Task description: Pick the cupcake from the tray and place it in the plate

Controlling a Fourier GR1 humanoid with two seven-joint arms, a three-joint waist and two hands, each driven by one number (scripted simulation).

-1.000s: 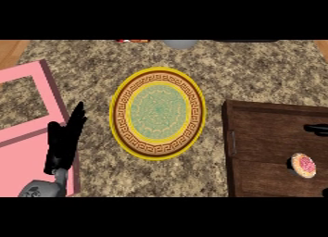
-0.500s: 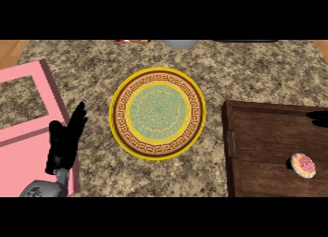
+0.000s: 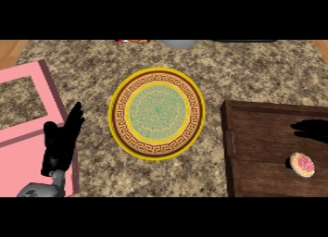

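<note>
The cupcake (image 3: 303,164) sat untouched in the wooden tray (image 3: 262,157). Beyond it the right robot hand (image 3: 320,130) hovered, fingers relaxed, holding nothing. Left robot hand (image 3: 63,141) rested open. The plate (image 3: 156,119) awaited; nothing was done yet.

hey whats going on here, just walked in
A robot is meant to move a cupcake from a dark wooden tray to the yellow patterned plate in the middle of the counter. The cupcake is on the tray, not yet picked up. The right hand hovers over the tray just beyond the cupcake, holding nothing. The left hand rests open at the lower left, over a pink board. The plate has nothing on it.
</note>
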